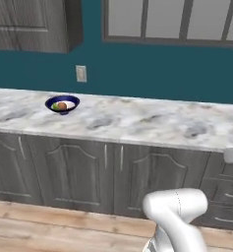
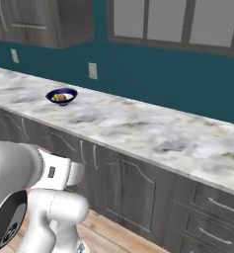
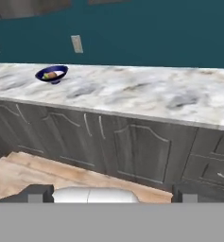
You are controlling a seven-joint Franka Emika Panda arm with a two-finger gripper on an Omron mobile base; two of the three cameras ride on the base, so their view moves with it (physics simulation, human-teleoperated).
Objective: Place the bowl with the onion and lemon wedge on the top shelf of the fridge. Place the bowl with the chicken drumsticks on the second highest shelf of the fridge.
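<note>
1. Bowl with the onion and lemon wedge (image 1: 62, 104): dark blue outside, white inside, upright on the marble desk (image 1: 137, 120), toward its left part and near the back wall; seen again in the right base view (image 2: 61, 96) and in the hand view (image 3: 52, 74).
2. Onion (image 1: 63, 106): small brown-orange ball inside the bowl, just beside the lemon wedge (image 1: 55, 106), a yellow-green piece on its left; both small and partly blurred in the hand view.
3. Wall outlet (image 1: 81, 73): pale plate on the teal wall, above and slightly right of the bowl, apart from it.
4. Desk front: grey cabinet doors (image 1: 78, 167) below the marble top, drawers (image 2: 212, 207) at the right end; wooden floor (image 1: 49, 231) beneath.
5. Upper cabinet (image 1: 34, 24): grey, hanging at upper left, above the bowl's end of the desk; window panes (image 1: 172, 19) to its right.
6. Fingers (image 3: 35, 194): two dark tips at the bottom of the hand view, set wide apart, nothing between them, well apart from the bowl and low before the cabinet doors.
7. Arm (image 1: 179, 216): white, rising at lower right of the left base view, in front of the cabinets.
</note>
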